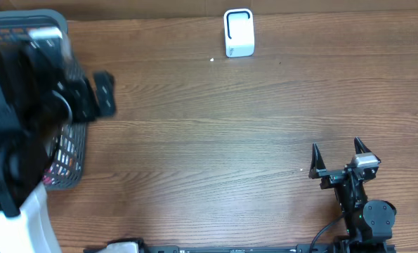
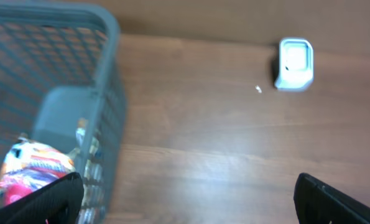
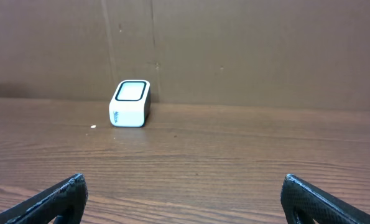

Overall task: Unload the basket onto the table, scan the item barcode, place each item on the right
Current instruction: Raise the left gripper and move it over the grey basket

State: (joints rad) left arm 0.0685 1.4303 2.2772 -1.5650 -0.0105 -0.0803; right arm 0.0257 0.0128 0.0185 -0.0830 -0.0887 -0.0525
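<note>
left gripper (image 2: 189, 183) hangs spread wide and empty at the left end of the table (image 2: 191, 137), above the edge of the grey mesh basket (image 2: 107, 93). my right gripper (image 1: 338, 156) is spread just as wide, also empty, well apart near the front right.

i judge the step in hand to be reaching into the basket for the item, with nothing picked up yet. to do it well i would come down inside the basket wall rather than across it, keep both fingers clear of the mesh, and close on the packet's body so its printed faces stay uncovered. then i would lift straight up before swinging toward the small white scanner (image 2: 295, 63), which stands at the far edge of the table with its dark-framed window on top. the code has to face that window.

the item is a soft-looking packet (image 2: 29, 168) lying low in the basket, close to my left finger. it is printed in red, yellow, pink and white, but it is too blurred for me to find a barcode.
</note>
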